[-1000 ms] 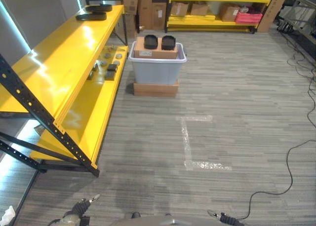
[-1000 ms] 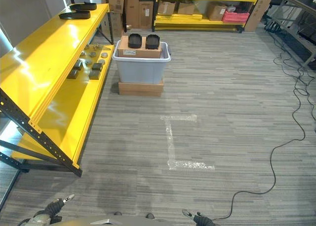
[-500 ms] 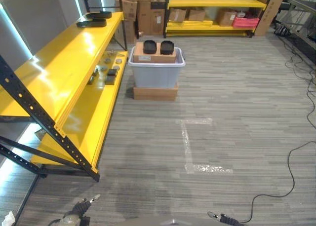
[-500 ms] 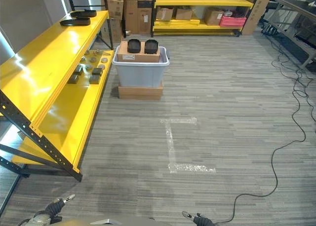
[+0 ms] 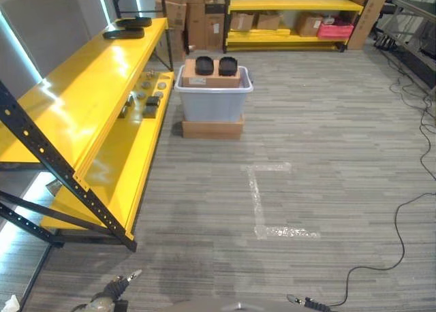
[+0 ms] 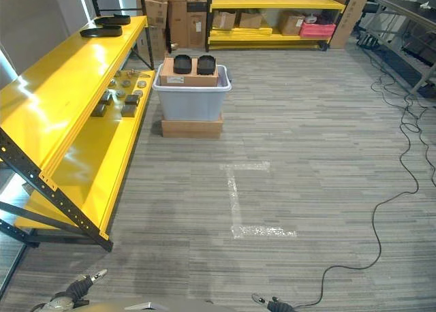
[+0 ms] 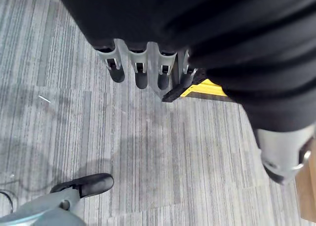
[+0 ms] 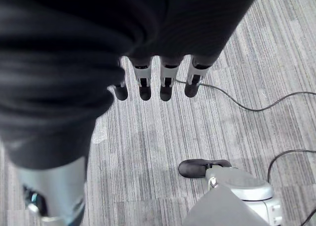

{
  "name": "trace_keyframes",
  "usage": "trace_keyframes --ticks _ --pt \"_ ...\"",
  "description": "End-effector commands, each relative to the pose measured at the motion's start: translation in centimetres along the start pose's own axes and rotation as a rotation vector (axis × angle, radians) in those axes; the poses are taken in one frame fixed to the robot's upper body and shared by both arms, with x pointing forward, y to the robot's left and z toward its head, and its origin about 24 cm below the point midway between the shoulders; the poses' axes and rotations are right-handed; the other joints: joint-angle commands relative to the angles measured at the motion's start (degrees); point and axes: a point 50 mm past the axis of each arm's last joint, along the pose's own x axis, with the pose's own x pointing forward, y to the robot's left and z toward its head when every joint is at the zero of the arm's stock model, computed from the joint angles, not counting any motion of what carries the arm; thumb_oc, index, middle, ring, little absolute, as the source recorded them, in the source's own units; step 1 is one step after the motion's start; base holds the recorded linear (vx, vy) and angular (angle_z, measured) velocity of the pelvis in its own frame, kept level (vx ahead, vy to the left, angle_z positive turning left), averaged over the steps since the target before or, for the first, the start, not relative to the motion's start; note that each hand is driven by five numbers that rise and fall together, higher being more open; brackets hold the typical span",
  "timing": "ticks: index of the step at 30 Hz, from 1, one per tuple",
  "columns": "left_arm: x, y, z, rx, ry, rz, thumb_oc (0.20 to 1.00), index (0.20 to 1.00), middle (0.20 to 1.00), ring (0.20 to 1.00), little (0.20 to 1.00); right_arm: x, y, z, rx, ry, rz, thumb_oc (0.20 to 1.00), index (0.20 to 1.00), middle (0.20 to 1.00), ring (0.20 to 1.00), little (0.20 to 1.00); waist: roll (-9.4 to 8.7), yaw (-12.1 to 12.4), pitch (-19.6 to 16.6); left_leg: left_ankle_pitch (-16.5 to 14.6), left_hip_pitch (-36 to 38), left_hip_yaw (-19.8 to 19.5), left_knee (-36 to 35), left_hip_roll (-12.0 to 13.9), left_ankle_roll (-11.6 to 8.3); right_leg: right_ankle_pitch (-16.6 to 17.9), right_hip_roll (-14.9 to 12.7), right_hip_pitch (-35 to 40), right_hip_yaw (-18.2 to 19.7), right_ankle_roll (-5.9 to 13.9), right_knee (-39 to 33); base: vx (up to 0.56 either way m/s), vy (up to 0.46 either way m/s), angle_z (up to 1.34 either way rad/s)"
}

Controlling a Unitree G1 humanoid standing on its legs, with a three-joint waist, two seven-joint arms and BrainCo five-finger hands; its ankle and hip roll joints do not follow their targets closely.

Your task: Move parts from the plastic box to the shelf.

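While the grey floor point(image 5: 327, 155) lies wide between, the yellow shelf point(image 5: 88, 101) runs along the left edge and the plastic box point(image 5: 212, 101) stands beside its far end. Two black parts point(image 5: 216, 65) sit on a cardboard box point(image 5: 210, 76) in it; the label is unreadable. Left hand point(image 7: 140, 70) and right hand point(image 8: 158, 80) hang straight-fingered, holding nothing.

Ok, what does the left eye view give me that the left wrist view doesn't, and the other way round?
Left eye view: the plastic box, a cardboard box across it carrying two black parts, and small parts on the lower level of the yellow shelf. Left wrist view: the left hand from close, fingers straight, holding nothing. Both: that hand, the striped floor, some of the yellow shelf.
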Motion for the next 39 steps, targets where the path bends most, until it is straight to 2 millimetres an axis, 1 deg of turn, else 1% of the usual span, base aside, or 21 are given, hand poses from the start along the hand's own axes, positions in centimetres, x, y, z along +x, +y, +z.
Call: trace_keyframes --ticks 1,8,11,12,13,14,15,16,17,20,23,25,27,29,31,33,35,36,37,38,39 --pt "0.4 -0.3 1.8 0.007 -0.031 0.000 1.000 1.000 1.000 1.000 1.000 0.1 -0.2 0.5 -0.037 0.032 -0.028 1.000 1.000 1.000 1.000 1.000 -0.70 0.00 0.97 -6.08 3.39 -0.57 -0.09 2.58 -3.16 -4.22 -4.26 3.69 0.56 5.92 0.06 0.00 0.000 0.00" --pt "0.5 -0.2 2.9 0.023 -0.066 0.003 1.000 1.000 1.000 1.000 1.000 0.1 -0.5 0.4 -0.119 0.056 -0.039 1.000 1.000 1.000 1.000 1.000 -0.90 0.46 0.77 -6.35 3.73 -0.61 -0.09 2.51 -3.11 -4.40 -4.37 4.12 0.22 5.97 0.06 0.02 0.001 0.00" --pt "0.6 -0.1 4.6 0.017 -0.127 0.010 1.000 1.000 1.000 1.000 1.000 0.3 -0.4 2.2 -0.140 0.000 -0.043 1.000 1.000 1.000 1.000 1.000 -1.00 0.58 0.81 -6.45 3.88 -0.66 -0.09 2.50 -3.12 -4.52 -4.44 4.29 0.13 6.02 0.06 0.01 0.002 0.00" --pt "0.4 -0.3 6.8 -0.017 -0.224 0.009 1.000 1.000 1.000 1.000 1.000 0.3 -0.1 4.5 -0.147 -0.087 -0.038 1.000 1.000 1.000 1.000 1.000 -1.06 0.58 1.04 -6.44 3.89 -0.60 -0.09 2.48 -3.12 -4.50 -4.46 4.30 0.15 6.10 0.06 0.00 0.000 0.00" --pt "-0.4 -0.4 10.7 -0.095 -0.408 -0.001 1.000 1.000 1.000 1.000 1.000 -0.3 0.6 9.0 -0.159 -0.298 -0.031 1.000 1.000 1.000 1.000 1.000 -1.07 0.60 1.73 -6.45 4.01 -0.57 -0.09 2.49 -3.09 -4.34 -4.49 4.33 0.41 6.20 0.06 0.00 0.000 0.00" --pt "-3.3 -0.9 15.9 -0.151 -0.706 -0.046 1.000 1.000 1.000 1.000 1.000 -3.6 1.4 15.3 -0.204 -0.666 -0.034 1.000 1.000 1.000 1.000 1.000 -1.02 0.59 2.58 -6.24 3.67 -0.35 -0.09 2.50 -2.98 -4.17 -4.48 3.77 0.82 6.32 0.21 -0.03 0.015 -0.04" --pt "-3.3 -0.9 15.9 -0.151 -0.706 -0.046 1.000 1.000 1.000 1.000 1.000 -3.6 1.4 15.3 -0.204 -0.666 -0.034 1.000 1.000 1.000 1.000 1.000 -1.02 0.59 2.54 -6.23 3.63 -0.35 -0.09 2.50 -2.98 -4.17 -4.48 3.73 0.82 6.32 0.22 -0.01 0.025 -0.05" --pt "-6.3 -1.2 19.7 -0.152 -0.935 -0.078 1.000 1.000 1.000 1.000 1.000 -7.1 1.6 19.2 -0.257 -0.930 -0.060 1.000 1.000 1.000 1.000 1.000 -1.19 0.56 2.91 -6.44 3.53 -0.34 -0.09 2.37 -2.82 -4.24 -4.54 3.62 0.90 6.46 0.36 0.03 0.017 -0.10" --pt "-8.4 -1.1 21.7 -0.153 -1.062 -0.086 1.000 1.000 1.000 1.000 1.000 -9.0 1.7 21.2 -0.279 -1.052 -0.075 1.000 1.000 1.000 1.000 1.000 -1.38 0.71 2.99 -6.65 3.44 -0.29 -0.09 2.28 -2.67 -4.30 -4.64 3.54 0.96 6.60 0.48 0.02 0.027 -0.07" --pt "-14.4 -1.0 26.1 -0.108 -1.383 -0.100 1.000 1.000 1.000 1.000 1.000 -14.7 2.1 24.8 -0.261 -1.360 -0.088 1.000 1.000 1.000 1.000 1.000 -1.80 0.94 3.61 -6.97 2.72 -0.46 0.16 1.90 -1.97 -4.99 -5.10 2.33 1.36 6.88 2.23 0.04 0.037 -0.06" --pt "-18.2 -1.3 28.1 -0.070 -1.575 -0.125 1.000 1.000 1.000 1.000 1.000 -18.2 3.1 26.3 -0.237 -1.541 -0.063 1.000 1.000 1.000 1.000 1.000 -1.84 1.13 5.47 -8.11 0.18 -1.03 3.09 1.29 -0.72 -6.72 -5.58 -2.62 2.08 7.48 10.43 -0.03 0.079 -0.03" --pt "-20.1 -1.7 28.7 -0.055 -1.657 -0.153 1.000 1.000 1.000 1.000 1.000 -19.5 3.9 26.4 -0.211 -1.607 -0.019 1.000 1.000 1.000 1.000 1.000 -1.50 0.65 7.27 -9.50 -0.78 -2.18 4.95 0.07 1.34 -4.32 -6.21 -8.22 2.72 9.55 20.63 0.01 0.155 -0.13" --pt "-20.8 -1.9 28.7 -0.024 -1.692 -0.151 1.000 1.000 1.000 1.000 1.000 -20.2 4.4 26.1 -0.210 -1.635 0.009 1.000 1.000 1.000 1.000 1.000 -1.39 0.02 8.79 -11.42 -0.55 -2.08 6.41 -0.10 2.45 -2.60 -6.56 -14.54 3.94 10.28 31.26 0.10 0.146 -0.18" --pt "-21.2 -2.2 29.0 -0.013 -1.711 -0.162 1.000 1.000 1.000 1.000 1.000 -20.5 4.9 26.1 -0.207 -1.653 0.036 1.000 1.000 1.000 1.000 1.000 -1.02 -0.24 9.88 -12.19 0.02 -1.99 7.03 0.07 2.56 -1.86 -6.92 -17.54 2.74 9.93 33.65 0.22 0.056 0.00" --pt "-21.9 -2.7 29.2 -0.014 -1.744 -0.183 1.000 1.000 1.000 1.000 1.000 -21.6 5.6 26.2 -0.216 -1.704 0.073 1.000 1.000 1.000 1.000 1.000 -1.17 -2.08 10.92 -14.81 4.96 -2.63 4.78 0.10 1.40 -1.99 -6.43 -22.98 -1.75 9.32 23.58 0.48 -0.034 -0.16" --pt "-21.8 -2.7 29.2 -0.025 -1.741 -0.181 1.000 1.000 1.000 1.000 1.000 -21.7 5.6 26.2 -0.215 -1.708 0.070 1.000 1.000 1.000 1.000 1.000 -1.10 -3.17 11.00 -15.42 7.22 -3.20 3.51 0.38 0.82 -1.17 -5.37 -24.16 -2.29 9.43 19.29 0.38 -0.051 0.00" --pt "-21.4 -3.1 29.4 -0.046 -1.729 -0.167 1.000 1.000 1.000 1.000 1.000 -22.2 5.8 26.2 -0.245 -1.731 0.071 1.000 1.000 1.000 1.000 1.000 -0.68 -6.56 10.43 -18.02 13.73 -4.13 0.70 2.46 -1.57 2.41 -3.21 -26.92 -2.74 10.34 8.33 0.84 -0.193 0.26" --pt "-21.3 -3.2 29.3 -0.039 -1.725 -0.178 1.000 1.000 1.000 1.000 1.000 -22.2 5.7 25.9 -0.260 -1.727 0.079 1.000 1.000 1.000 1.000 1.000 -0.37 -7.33 10.03 -18.07 14.93 -4.50 1.66 3.55 -2.42 3.17 -3.01 -26.39 -3.38 9.95 8.12 0.83 -0.230 0.64" --pt "-21.2 -3.3 29.1 -0.027 -1.721 -0.180 1.000 1.000 1.000 1.000 1.000 -21.9 5.7 25.5 -0.274 -1.710 0.100 1.000 1.000 1.000 1.000 1.000 -0.22 -7.82 9.52 -16.39 15.76 -4.80 4.35 4.44 -3.53 3.76 -2.80 -25.74 -2.92 9.17 8.86 0.66 -0.197 0.76" --pt "-20.9 -3.6 28.7 -0.020 -1.706 -0.210 1.000 1.000 1.000 1.000 1.000 -21.5 5.5 24.9 -0.281 -1.685 0.116 1.000 1.000 1.000 1.000 1.000 0.61 -8.40 9.04 -12.60 14.84 -5.03 10.65 5.85 -4.80 3.86 -1.52 -23.89 -1.84 7.76 9.63 0.68 -0.255 0.61" --pt "-20.3 -4.0 28.4 -0.037 -1.672 -0.233 1.000 1.000 1.000 1.000 1.000 -20.9 5.2 24.5 -0.291 -1.652 0.123 1.000 1.000 1.000 1.000 1.000 0.72 -8.33 8.80 -5.81 11.83 -5.11 19.83 6.08 -6.39 4.43 -0.50 -21.52 -0.63 6.14 9.53 0.65 -0.307 0.46"
